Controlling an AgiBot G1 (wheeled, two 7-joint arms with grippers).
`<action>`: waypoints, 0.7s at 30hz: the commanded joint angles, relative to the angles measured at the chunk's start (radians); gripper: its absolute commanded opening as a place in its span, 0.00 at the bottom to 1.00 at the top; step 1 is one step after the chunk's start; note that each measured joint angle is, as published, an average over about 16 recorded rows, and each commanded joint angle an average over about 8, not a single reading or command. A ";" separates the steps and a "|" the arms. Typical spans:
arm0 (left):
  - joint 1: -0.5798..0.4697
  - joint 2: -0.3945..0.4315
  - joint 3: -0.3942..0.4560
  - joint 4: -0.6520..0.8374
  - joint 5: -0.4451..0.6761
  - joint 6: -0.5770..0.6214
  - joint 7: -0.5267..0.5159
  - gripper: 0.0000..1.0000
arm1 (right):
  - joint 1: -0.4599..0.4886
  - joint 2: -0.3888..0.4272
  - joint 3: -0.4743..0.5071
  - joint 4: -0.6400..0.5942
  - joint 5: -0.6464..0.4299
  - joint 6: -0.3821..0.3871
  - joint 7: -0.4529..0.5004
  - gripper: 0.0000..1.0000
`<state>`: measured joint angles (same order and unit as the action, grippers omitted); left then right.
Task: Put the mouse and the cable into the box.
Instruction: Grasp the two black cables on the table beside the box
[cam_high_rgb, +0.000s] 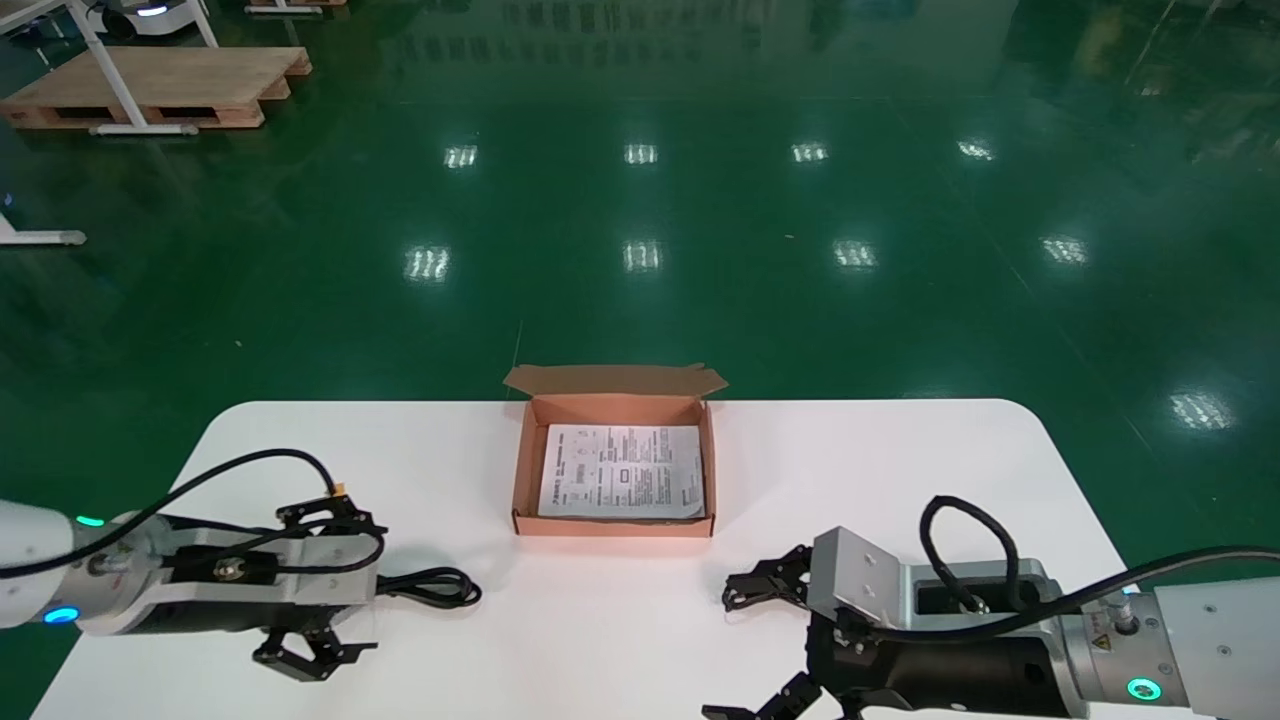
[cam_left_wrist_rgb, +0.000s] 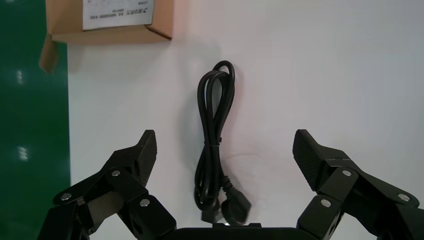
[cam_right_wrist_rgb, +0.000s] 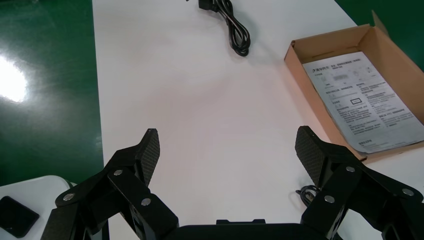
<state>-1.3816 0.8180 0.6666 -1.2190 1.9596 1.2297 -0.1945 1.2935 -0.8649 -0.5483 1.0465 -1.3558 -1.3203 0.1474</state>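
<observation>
**Both my grippers open over a white table, cable between my left fingers**

Clock directions treat the table as a dial in my head view, with 12 at the far edge.

A glossy green floor (cam_high_rgb: 640, 250) fills the upper half of that view. Below it lies a white table (cam_high_rgb: 900, 480) with rounded corners.

My right gripper (cam_high_rgb: 722, 650) is at about 5 o'clock, near the front edge, pointing toward the table's middle. Its jaws are spread wide and hold nothing, with only bare tabletop between them.

My left gripper (cam_high_rgb: 375, 587) is at about 8 o'clock, also pointing inward. Its jaws are spread wide too, gripping nothing.

A shallow brown cardboard box (cam_high_rgb: 612, 525) sits just past the centre toward 12 o'clock, well apart from both grippers. Its lid flap stands open at the far side. A printed sheet (cam_high_rgb: 620, 470) lies flat in it and covers most of its floor.

The black cable (cam_high_rgb: 435, 585) lies coiled in a long loop on the table at 8 o'clock. In my left wrist view it runs between my two fingers, touching neither, plug end nearest my palm.
</observation>
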 joint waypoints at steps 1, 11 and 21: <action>0.000 -0.007 0.001 -0.008 0.001 0.006 0.001 1.00 | -0.002 0.004 0.002 0.001 0.006 -0.003 0.000 1.00; 0.007 0.147 0.039 0.286 0.124 -0.186 0.067 1.00 | 0.012 -0.042 -0.018 0.032 -0.047 0.056 0.051 1.00; -0.036 0.219 0.043 0.486 0.125 -0.234 0.125 1.00 | -0.023 -0.020 -0.028 0.083 -0.060 0.062 0.091 1.00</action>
<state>-1.4161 1.0347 0.7091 -0.7436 2.0825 1.0001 -0.0698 1.2738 -0.8867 -0.5757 1.1259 -1.4167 -1.2571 0.2364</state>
